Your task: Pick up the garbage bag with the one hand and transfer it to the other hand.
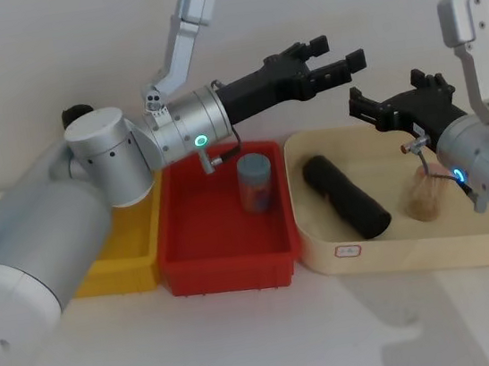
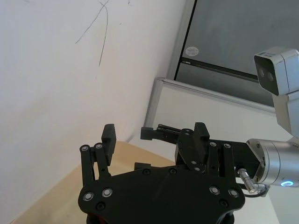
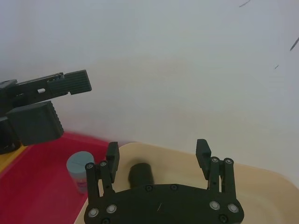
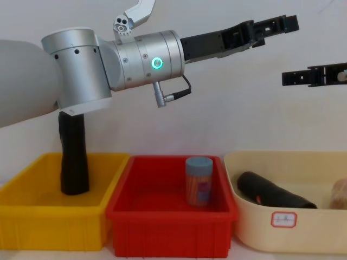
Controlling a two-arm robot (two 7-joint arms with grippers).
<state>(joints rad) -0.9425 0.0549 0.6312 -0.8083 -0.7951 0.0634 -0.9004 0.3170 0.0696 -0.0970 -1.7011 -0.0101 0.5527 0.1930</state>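
Both grippers hang empty and apart in the air; the garbage bag [image 1: 346, 196] lies in the cream tray [image 1: 321, 250].

From your head view the bag rests diagonally on the tray floor beside a tan fuzzy lump [image 1: 425, 198], with the blue-lidded jar [image 1: 255, 182] upright in the red bin [image 1: 227, 271] next door. Your chest view adds what the head view hides behind the left arm: a slimmer black roll [image 4: 72, 158] standing upright in the yellow bin [image 4: 51, 223]. The left gripper [image 1: 333, 56] reaches out high above the red bin and the tray's near end, jaws spread wide, holding nothing. The right gripper [image 1: 378, 104] hovers above the tray, also wide open and touching nothing; its wrist view looks down past its fingers [image 3: 203, 150] onto the bag's end [image 3: 140, 174].
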